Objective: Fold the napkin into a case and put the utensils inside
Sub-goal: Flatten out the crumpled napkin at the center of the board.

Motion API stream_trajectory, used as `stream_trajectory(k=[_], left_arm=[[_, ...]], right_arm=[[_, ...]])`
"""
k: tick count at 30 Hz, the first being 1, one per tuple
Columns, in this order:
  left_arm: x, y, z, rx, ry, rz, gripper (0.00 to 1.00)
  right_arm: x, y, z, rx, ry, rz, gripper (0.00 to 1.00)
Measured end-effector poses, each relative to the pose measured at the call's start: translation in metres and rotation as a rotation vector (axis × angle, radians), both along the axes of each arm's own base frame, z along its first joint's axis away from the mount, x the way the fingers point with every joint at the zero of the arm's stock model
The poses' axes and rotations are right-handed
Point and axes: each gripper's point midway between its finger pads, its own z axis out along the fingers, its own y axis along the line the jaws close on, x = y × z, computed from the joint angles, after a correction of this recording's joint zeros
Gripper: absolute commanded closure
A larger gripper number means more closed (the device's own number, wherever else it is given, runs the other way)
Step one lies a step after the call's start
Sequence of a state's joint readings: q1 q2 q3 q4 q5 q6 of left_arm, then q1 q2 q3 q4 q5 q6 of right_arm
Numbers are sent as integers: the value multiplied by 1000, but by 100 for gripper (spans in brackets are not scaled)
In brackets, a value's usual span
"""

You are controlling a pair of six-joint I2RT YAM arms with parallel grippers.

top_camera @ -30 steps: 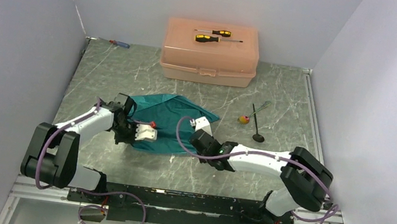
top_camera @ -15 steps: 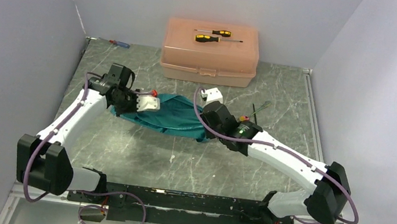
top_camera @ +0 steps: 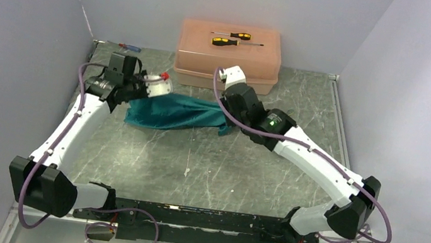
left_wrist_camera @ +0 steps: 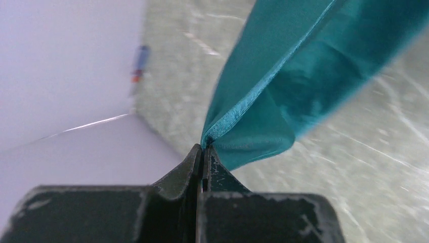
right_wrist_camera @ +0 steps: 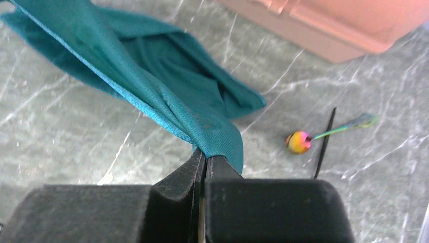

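The teal napkin [top_camera: 176, 113] stretches as a loose doubled strip between both grippers, its lower edge resting on the marble table; it has no case shape. My left gripper [top_camera: 165, 91] is shut on the napkin's left upper corner, and the left wrist view shows the hem [left_wrist_camera: 238, 109] pinched at the fingertips of the gripper [left_wrist_camera: 204, 148]. My right gripper [top_camera: 223, 117] is shut on the right end, with cloth [right_wrist_camera: 152, 76] wrapped over its tips [right_wrist_camera: 205, 155]. The utensils lie right of it: a thin black handle [right_wrist_camera: 325, 143] and a greenish one [right_wrist_camera: 349, 125] ending in a yellow-pink ball. The right arm hides them in the top view.
A peach plastic box [top_camera: 227, 66] stands at the back, just behind the right wrist, with two yellow-and-black screwdrivers [top_camera: 231, 39] on its lid. A small red-and-blue screwdriver [top_camera: 129, 47] lies by the back left wall. Walls close in on both sides.
Both arms have swung away from me toward the box, carrying the napkin's near edge up and back over itself. The left gripper has closed on the cloth.
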State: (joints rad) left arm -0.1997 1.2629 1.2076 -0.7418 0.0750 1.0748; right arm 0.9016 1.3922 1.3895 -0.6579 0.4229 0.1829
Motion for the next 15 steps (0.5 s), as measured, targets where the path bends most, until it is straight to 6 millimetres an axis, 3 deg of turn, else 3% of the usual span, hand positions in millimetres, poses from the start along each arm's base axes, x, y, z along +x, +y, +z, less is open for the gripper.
stream_trajectory(k=[8, 15], left_arm=[[83, 10, 106, -5, -352, 129, 97], [145, 3, 155, -17, -492, 153, 97]], right_arm=[[51, 1, 46, -13, -115, -25, 100], [90, 2, 82, -26, -249, -20, 100]])
